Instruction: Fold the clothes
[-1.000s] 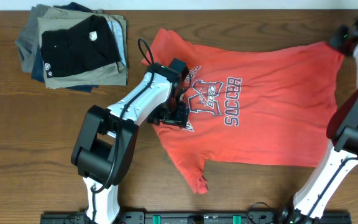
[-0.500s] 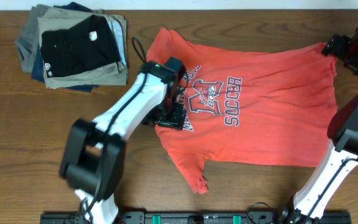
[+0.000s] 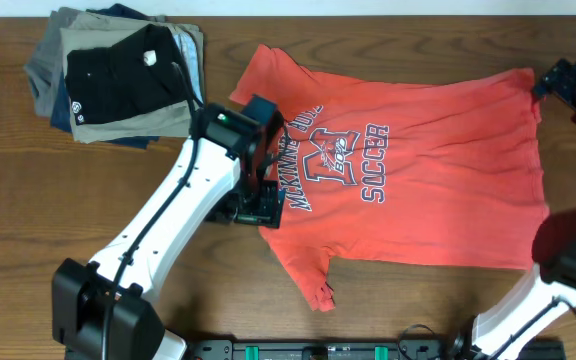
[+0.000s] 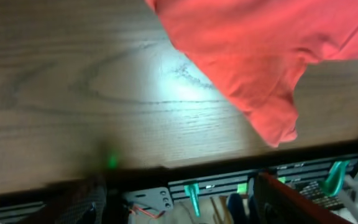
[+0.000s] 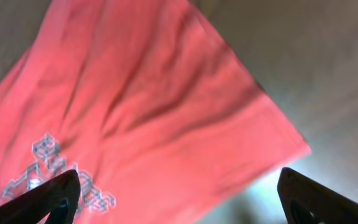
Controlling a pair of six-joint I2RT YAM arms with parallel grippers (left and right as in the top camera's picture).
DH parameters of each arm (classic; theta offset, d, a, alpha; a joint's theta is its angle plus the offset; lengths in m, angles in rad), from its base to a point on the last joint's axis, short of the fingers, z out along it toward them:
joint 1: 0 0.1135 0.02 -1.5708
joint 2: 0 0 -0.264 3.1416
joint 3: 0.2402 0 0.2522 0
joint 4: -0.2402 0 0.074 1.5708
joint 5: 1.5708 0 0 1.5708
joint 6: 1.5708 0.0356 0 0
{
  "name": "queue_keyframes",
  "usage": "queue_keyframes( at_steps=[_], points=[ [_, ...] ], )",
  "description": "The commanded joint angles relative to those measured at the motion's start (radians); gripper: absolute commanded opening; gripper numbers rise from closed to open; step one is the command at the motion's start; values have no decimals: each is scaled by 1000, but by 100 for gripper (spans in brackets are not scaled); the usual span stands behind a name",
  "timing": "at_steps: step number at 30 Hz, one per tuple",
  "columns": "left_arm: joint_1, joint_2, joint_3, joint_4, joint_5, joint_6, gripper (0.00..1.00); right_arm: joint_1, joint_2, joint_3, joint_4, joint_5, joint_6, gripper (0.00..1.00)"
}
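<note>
Coral-red cotton T-shirt w/ block lettering [image 3: 438,190] lies spread, print up, on brown wooden counter [image 3: 28,220]. L pincer [image 3: 260,208] at shirt's left edge, jaws apart, holding nothing. R pincer [image 3: 561,80] by shirt's far-right corner, jaws apart, empty.

T-shirt [image 3: 438,180] left edge: under left arm [image 3: 168,220] | right arm [image 3: 573,245]: cut by frame edge | left wrist view: blurred

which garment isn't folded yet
The coral-red T-shirt, spread out flat with its lettering showing; the black garment and those beneath it sit folded in a stack.
</note>
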Motion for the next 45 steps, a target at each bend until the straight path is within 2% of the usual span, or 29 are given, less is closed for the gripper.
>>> queue_keyframes(
  at_steps=[1,6,10,15,19,27,33,41,42,44,45],
  points=[
    [-58,-7,-46,-9,-2,-40,77,27,-54,12,-50,4,18,99],
    [-165,-7,-144,43,-2,-120,77,53,-135,-33,-58,27,-26,99],
    [-243,-25,-230,100,-16,-193,77,69,-209,-150,-53,49,-34,99],
    [-260,-78,-314,180,-16,-249,77,73,-266,-316,8,79,-34,99],
    [-245,-112,-374,312,-16,-270,77,73,-281,-428,100,38,-35,99],
    [-243,-101,-557,673,63,-348,77,74,-280,-585,240,-139,-80,99],
    [-243,-97,-631,713,-23,-455,77,74,-280,-631,254,-138,-80,99],
    [-243,-82,-640,761,-32,-462,77,80,-281,-649,242,-139,-80,99],
    [-243,-77,-640,768,-32,-463,77,82,-281,-652,241,-139,-80,99],
    [-243,-70,-640,776,-32,-468,98,89,-281,-660,243,-138,-80,99],
    [-243,-68,-640,776,-32,-473,100,91,-281,-662,243,-138,-80,99]
  ],
)
